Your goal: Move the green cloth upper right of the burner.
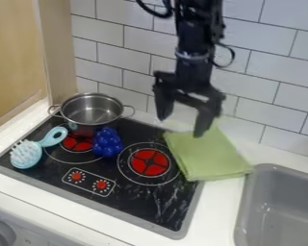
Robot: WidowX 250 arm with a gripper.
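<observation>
One green cloth (211, 154) beside the right burner (149, 162), with a gripper (181, 126) opened above its rear end.

The black cooktop (142, 193) spans the left and middle of the counter; the cloth's left side overlaps its right border. A gray sink (278, 211) stands at right, its rear left corner just beside the cloth's front right corner. Between them, forward of the cloth, runs a strip of white counter (217, 211), offering room toward the front; a tiled wall (272, 101) bounds the rear. The cloth lies flat, its long axis slanting from the wall toward the sink. The gripper's fingers are spread wide, with no object visibly pinched; one tip overlaps the cloth in view, but contact cannot be told. A steel pot (92, 111) occupies the cooktop's rear left.
</observation>
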